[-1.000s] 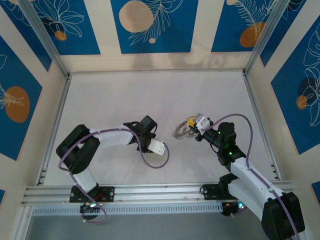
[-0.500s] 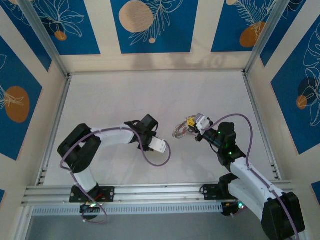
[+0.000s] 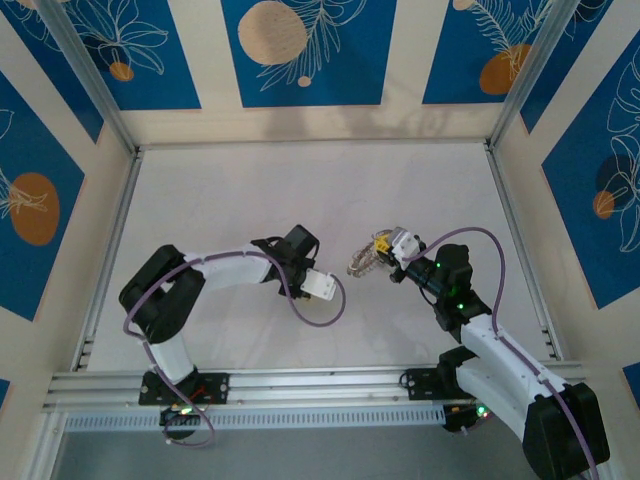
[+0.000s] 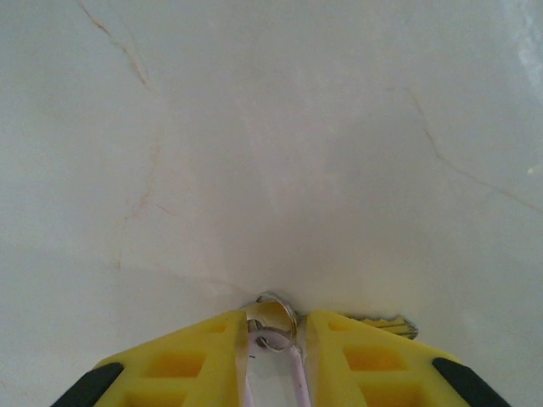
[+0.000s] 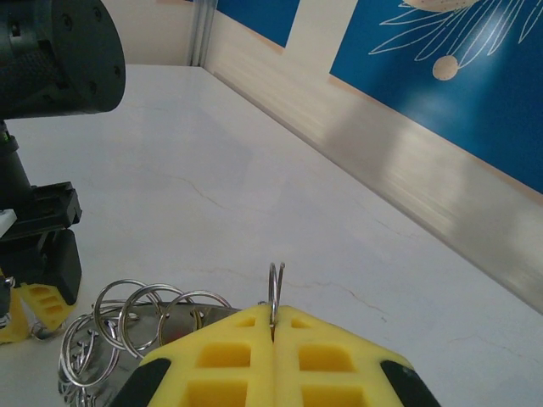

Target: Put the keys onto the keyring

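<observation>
Right pincer (image 5: 273,319) clamps the grey metal keyring (image 5: 174,315) upright, apparently presenting it to left pincer (image 4: 276,329), which grips tiny pale keys (image 4: 270,314).

The tabletop (image 4: 254,127) is a pale, smooth sheet with faint marble-like veins and a soft sheen. The fingers of the left pincer (image 4: 276,343) and the right pincer (image 5: 273,320) are matt yellow plastic with moulded hollows. The keyring (image 3: 362,264) is bright, polished silvery metal. The keys (image 4: 386,323) show duller brassy metal and a pale lilac, plastic-looking part. The far wall (image 5: 407,170) has a satin, pale wood-look board under flat blue print.
</observation>
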`<state>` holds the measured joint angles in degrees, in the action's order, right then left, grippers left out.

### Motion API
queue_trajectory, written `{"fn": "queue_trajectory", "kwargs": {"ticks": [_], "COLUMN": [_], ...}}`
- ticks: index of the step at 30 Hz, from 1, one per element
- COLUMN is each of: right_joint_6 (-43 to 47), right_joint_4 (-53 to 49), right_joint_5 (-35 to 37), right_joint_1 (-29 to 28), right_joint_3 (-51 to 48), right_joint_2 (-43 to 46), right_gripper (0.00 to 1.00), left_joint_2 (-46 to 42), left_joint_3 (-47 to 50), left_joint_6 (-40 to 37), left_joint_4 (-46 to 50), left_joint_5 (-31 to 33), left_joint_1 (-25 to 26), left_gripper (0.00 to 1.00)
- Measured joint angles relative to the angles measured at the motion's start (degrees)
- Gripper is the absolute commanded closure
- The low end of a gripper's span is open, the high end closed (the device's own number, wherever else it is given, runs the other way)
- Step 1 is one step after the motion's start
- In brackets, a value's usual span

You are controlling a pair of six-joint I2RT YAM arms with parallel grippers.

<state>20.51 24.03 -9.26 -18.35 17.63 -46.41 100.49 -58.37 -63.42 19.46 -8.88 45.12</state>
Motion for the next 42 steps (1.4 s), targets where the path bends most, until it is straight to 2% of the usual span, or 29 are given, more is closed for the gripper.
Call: {"fn": "queue_trajectory", "kwargs": {"ticks": [16, 33, 38, 42], "right_joint_6": [-0.11, -0.63, -0.63, -0.63], "right_joint_4": [0.0, 0.35, 0.44, 0.46], "right_joint_5": [0.02, 0.02, 0.02, 0.02], "right_joint_1": [0.15, 0.48, 0.57, 0.59], "right_joint_3": [0.0, -0.02, -0.02, -0.04], "right_joint_2": [0.0, 0.0, 0.0, 0.0], "right_gripper": [1.0, 1.0, 1.0, 1.0], "left_joint_2": [0.26, 1.75, 1.77, 1.79], "left_joint_3": [-1.03, -0.94, -0.94, -0.94], "left_joint_6": [0.96, 1.55, 1.53, 1.55], "left_joint_4": [2.1, -0.22, -0.17, -0.17], "left_joint_5": [-2.62, -1.11, -1.07, -1.07], "left_joint_1": [-1.14, -1.14, -1.14, -1.14], "left_gripper": [0.7, 0.72, 0.79, 0.8]}}
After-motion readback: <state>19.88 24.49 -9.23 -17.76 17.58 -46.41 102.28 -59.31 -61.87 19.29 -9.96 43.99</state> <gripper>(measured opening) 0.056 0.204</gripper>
